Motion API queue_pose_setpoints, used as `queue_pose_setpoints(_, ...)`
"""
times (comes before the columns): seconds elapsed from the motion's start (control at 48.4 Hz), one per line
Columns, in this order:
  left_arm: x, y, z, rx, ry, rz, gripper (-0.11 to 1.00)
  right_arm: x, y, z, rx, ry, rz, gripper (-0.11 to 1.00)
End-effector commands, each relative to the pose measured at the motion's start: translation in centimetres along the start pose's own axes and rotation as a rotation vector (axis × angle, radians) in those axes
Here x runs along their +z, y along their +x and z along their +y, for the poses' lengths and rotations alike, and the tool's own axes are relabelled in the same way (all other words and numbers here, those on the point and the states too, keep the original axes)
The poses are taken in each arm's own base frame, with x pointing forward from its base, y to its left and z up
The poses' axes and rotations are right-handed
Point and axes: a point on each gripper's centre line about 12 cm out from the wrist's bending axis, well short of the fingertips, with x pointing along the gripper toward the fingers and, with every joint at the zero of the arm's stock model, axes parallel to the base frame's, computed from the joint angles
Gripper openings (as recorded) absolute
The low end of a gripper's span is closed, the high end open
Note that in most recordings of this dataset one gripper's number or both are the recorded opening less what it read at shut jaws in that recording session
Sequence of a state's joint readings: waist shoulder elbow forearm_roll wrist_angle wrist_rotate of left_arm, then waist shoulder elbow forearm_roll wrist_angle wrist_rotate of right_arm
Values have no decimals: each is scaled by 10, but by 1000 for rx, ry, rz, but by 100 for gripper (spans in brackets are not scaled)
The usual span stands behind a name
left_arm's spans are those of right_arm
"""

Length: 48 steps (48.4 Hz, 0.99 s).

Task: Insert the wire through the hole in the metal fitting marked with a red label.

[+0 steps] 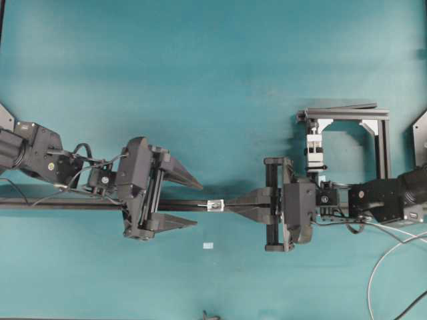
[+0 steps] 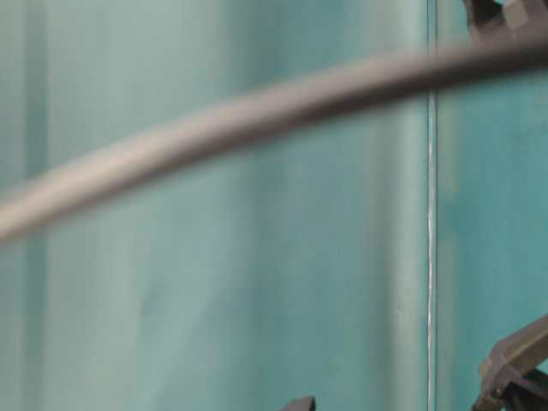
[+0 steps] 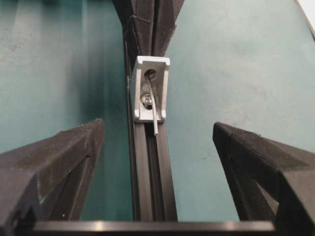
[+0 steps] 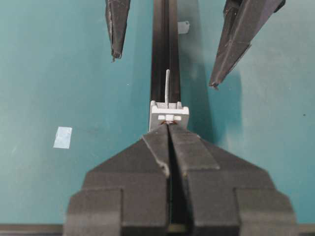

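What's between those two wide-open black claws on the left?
In the left wrist view, the black rail runs between the left gripper's fingers, toward the metal fitting with the wire poking through.

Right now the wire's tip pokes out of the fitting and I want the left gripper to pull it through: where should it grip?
Grip the bare tip of the wire just past the metal fitting, coming along the black rail from the left gripper side, open fingers either side. The tip lies along the rail, clear of it.

1. The metal fitting (image 3: 150, 88) looks like pale, matt cast metal.
2. The wire (image 3: 153, 108) is thin, smooth and silvery.
3. The rail (image 3: 152, 177) is black with a satin sheen.
4. The table (image 1: 200, 67) is matt teal.
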<state>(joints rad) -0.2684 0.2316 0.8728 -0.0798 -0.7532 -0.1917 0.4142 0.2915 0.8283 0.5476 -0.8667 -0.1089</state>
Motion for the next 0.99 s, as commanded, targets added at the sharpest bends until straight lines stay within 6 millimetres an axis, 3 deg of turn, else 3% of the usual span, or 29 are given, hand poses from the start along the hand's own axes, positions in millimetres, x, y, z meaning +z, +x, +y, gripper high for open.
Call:
queue_pose_setpoints(0.0,12,4,-3,-8,-2,-23,49,10,1,2,6,11,-30,-1)
queue_pose_setpoints(0.31,16,8,-4,-8,-4,-20,48,11,1,2,6,12,-31,-1)
queue_pose_setpoints(0.393,15,7,-4,-5,-6,-14,39,11,1,2,6,13,-34,-1)
queue_pose_setpoints(0.517,13,8,-4,-4,-7,1,10,11,1,2,6,13,-32,-1)
queue_pose_setpoints(0.62,12,8,-4,-3,-9,8,-4,11,1,2,6,13,-32,-1)
queue_pose_setpoints(0.724,14,8,-4,-3,-10,4,-10,11,2,3,6,14,-34,-1)
queue_pose_setpoints(0.972,15,7,-4,-4,-8,3,-10,12,2,3,7,15,-32,-1)
